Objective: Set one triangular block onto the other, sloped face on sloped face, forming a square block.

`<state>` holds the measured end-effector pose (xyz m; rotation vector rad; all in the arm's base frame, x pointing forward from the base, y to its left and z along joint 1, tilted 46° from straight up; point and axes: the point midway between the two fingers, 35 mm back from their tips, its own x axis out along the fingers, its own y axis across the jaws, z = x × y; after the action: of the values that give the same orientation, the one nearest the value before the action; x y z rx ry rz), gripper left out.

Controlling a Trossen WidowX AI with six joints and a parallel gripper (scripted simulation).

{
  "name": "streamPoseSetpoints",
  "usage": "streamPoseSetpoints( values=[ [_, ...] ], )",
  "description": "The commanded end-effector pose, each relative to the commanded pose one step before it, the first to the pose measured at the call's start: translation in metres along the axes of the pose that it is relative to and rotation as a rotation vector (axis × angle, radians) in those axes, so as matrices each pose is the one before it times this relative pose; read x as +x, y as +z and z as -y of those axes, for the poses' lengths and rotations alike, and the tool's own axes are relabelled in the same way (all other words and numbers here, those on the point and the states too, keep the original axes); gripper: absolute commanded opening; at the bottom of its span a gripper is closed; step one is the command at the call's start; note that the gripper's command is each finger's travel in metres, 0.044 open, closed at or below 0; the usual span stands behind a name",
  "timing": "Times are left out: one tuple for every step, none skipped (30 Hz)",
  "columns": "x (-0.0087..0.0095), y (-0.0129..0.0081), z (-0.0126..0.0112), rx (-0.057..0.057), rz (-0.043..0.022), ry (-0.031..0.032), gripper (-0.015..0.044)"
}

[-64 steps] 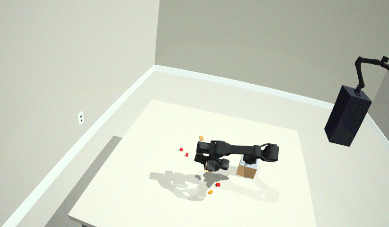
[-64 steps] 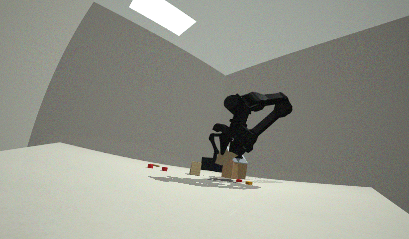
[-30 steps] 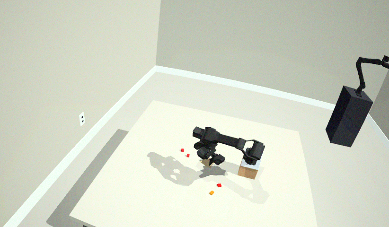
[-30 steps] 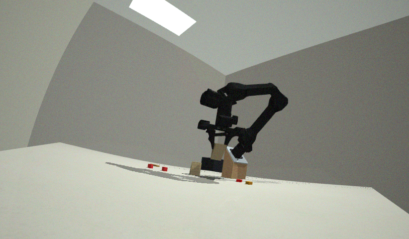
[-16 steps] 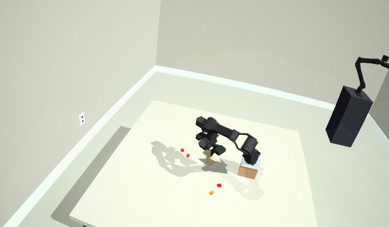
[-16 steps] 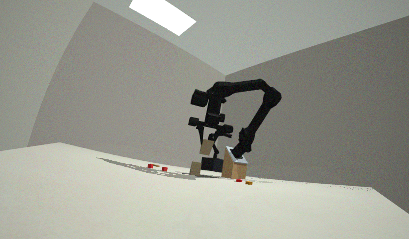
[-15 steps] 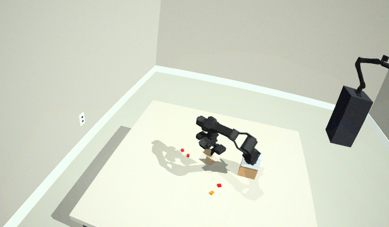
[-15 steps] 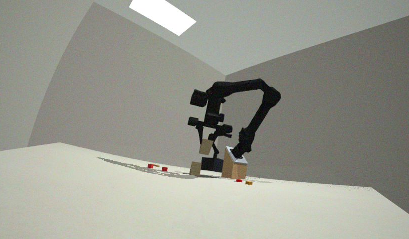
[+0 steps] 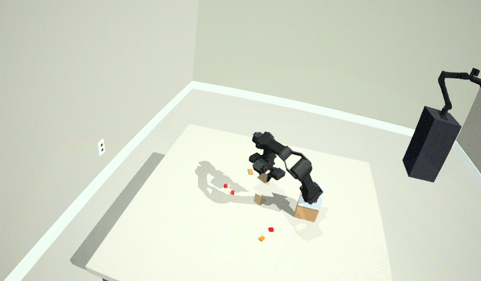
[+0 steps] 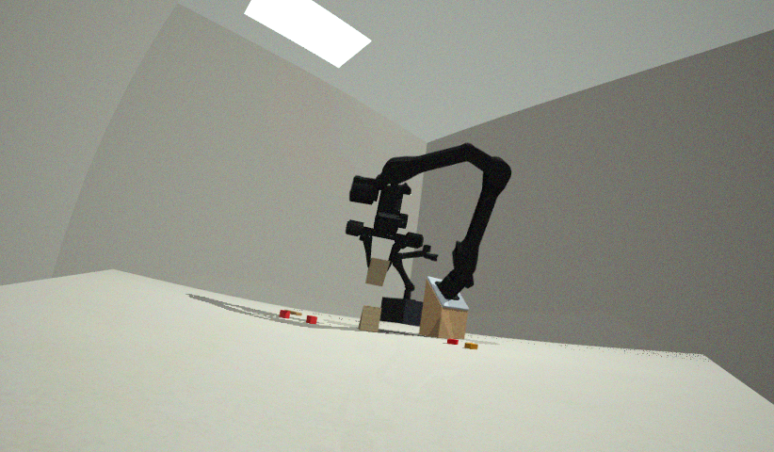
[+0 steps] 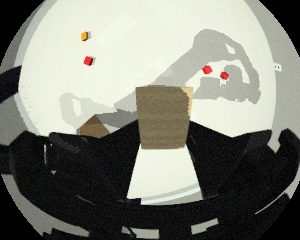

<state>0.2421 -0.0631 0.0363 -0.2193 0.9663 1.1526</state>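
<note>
Near the bench's middle, the lower triangular block (image 10: 369, 318) rests on the table (image 10: 155, 363). Above and just beyond it, the gripper (image 10: 379, 263) hangs clamped on the upper triangular block (image 10: 378, 272). A misaligned descent could shove the lower block aside, leaving uneven ends.

Light: bright ceiling panel (image 10: 307, 30) | Shadows: soft, on table (image 9: 208, 250) | Wrist view: fisheye, black edges
</note>
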Motion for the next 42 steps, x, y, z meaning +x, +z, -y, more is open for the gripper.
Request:
streamPoseSetpoints(
  values=[
    [-0.00400,-0.02012,0.00380,-0.0029,0.00350,0.00427,0.0000],
    [-0.00065,-0.00499,0.00044,-0.0007,0.00223,0.00194,0.0000],
    [-0.00063,-0.00498,0.00034,-0.0008,0.00247,0.00199,0.0000],
    [-0.00060,-0.00497,0.00023,-0.0008,0.00271,0.00204,0.0000],
    [-0.00058,-0.00496,0.00012,-0.0009,0.00296,0.00207,0.0000],
    [-0.00056,-0.00494,0.00001,-0.0010,0.00320,0.00210,0.0000],
    [-0.00053,-0.00492,-0.00009,-0.0011,0.00345,0.00212,0.0000],
    [-0.00051,-0.00490,-0.00020,-0.0012,0.00369,0.00214,0.0000],
    [-0.00050,-0.00455,-0.00001,-0.0014,0.00415,0.00222,0.0000],
    [-0.00049,-0.00461,-0.00011,-0.0016,0.00445,0.00223,0.0000],
    [-0.00046,-0.00450,-0.00020,-0.0016,0.00458,0.00216,0.0000],
    [-0.00033,-0.00339,-0.00021,-0.0013,0.00361,0.00162,0.0000],
    [-0.00020,-0.00203,-0.00015,-0.0008,0.00223,0.00096,0.0000],
    [-0.00006,-0.00068,-0.00005,-0.0003,0.00075,0.00032,0.0000],
    [0.00000,0.00000,0.00000,0.0000,0.00000,0.00000,0.0000],
    [0.00073,0.00031,0.00014,0.0001,-0.00016,-0.00013,0.0000],
    [0.00219,0.00092,0.00041,0.0002,-0.00044,-0.00037,0.0000],
    [0.00365,0.00155,0.00062,0.0002,-0.00065,-0.00057,0.0000],
    [0.00448,0.00191,0.00067,0.0002,-0.00066,-0.00062,0.0000],
    [0.00447,0.00192,0.00056,0.0002,-0.00050,-0.00054,0.0000],
    [0.00446,0.00192,0.00045,0.0001,-0.00034,-0.00045,0.0000],
    [0.00445,0.00193,0.00034,0.0001,-0.00019,-0.00035,0.0000],
    [0.00444,0.00193,0.00023,0.0000,-0.00003,-0.00025,0.0000],
    [0.00443,0.00193,0.00012,0.0000,0.00011,-0.00014,0.0000],
    [0.00441,0.00193,0.00002,-0.0001,0.00026,-0.00003,0.0000],
    [0.00440,0.00192,-0.00009,-0.0001,0.00041,0.00008,0.0000],
    [0.00440,0.00192,-0.00020,-0.0002,0.00055,0.00020,0.0000],
    [0.00438,0.00192,-0.00030,-0.0002,0.00069,0.00033,0.0000],
    [0.00436,0.00190,-0.00041,-0.0002,0.00083,0.00045,0.0000],
    [0.00434,0.00189,-0.00051,-0.0003,0.00096,0.00058,0.0000],
    [0.00432,0.00188,-0.00062,-0.0003,0.00109,0.00072,0.0000],
    [0.00428,0.00185,-0.00072,-0.0003,0.00121,0.00086,0.0000],
    [0.00339,0.00146,-0.00065,-0.0003,0.00105,0.00078,0.0000],
    [0.00203,0.00087,-0.00042,-0.0002,0.00067,0.00051,0.0000],
    [0.00067,0.00029,-0.00014,-0.0001,0.00023,0.00018,0.0000],
    [0.00064,0.00027,0.00004,0.0000,-0.00005,-0.00005,0.0000],
    [0.00191,0.00080,0.00012,0.0001,-0.00011,-0.00014,0.0000],
    [0.00248,0.00104,0.00012,0.0001,-0.00008,-0.00014,0.0000],
    [0.00384,0.00163,0.00012,0.0000,0.00000,-0.00013,0.0000],
    [0.00418,0.00179,0.00003,0.0000,0.00018,0.00000,0.0000],
    [0.00440,0.00190,-0.00008,-0.0001,0.00039,0.00016,0.0000],
    [0.00434,0.00189,-0.00019,-0.0001,0.00058,0.00033,0.0000]
  ],
)
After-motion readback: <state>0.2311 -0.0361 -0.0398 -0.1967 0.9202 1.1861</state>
